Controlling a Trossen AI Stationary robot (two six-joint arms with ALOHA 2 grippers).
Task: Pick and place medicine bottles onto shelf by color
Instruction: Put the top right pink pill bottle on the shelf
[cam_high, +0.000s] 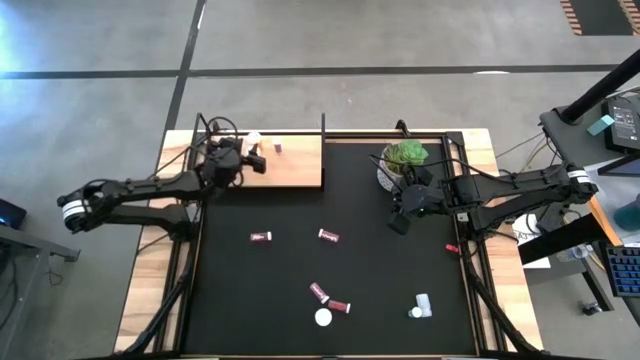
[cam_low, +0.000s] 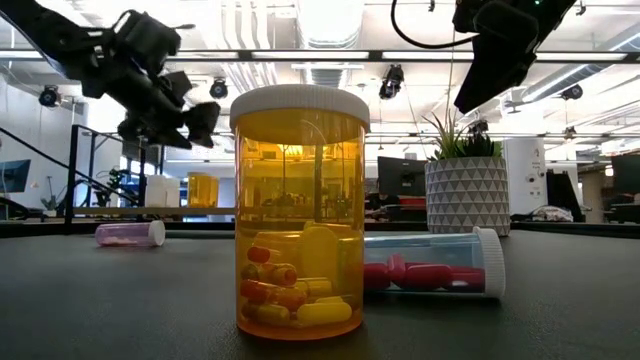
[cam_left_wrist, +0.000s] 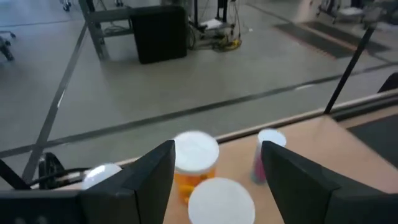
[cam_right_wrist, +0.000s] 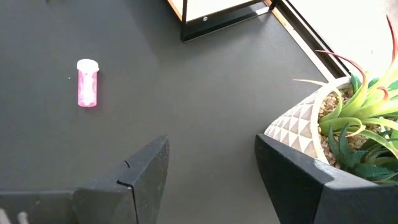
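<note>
Bottles (cam_high: 328, 236) stood on the shelf (cam_high: 290, 162); my released left hand (cam_high: 245, 153) hovered over the shelf, nearer.

high: straight down on my table | low: table-level, close to an amber bottle (cam_low: 300, 210) | wrists: past my fingers | shared: plant pot (cam_high: 398, 172)

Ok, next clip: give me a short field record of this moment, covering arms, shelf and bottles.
left gripper: open, above the shelf, a white cap between its fingers
right gripper: open, empty, over the mat beside the plant
on shelf: orange bottle, pink-bodied bottle
on mat: several lying bottles, one standing orange bottle
</note>
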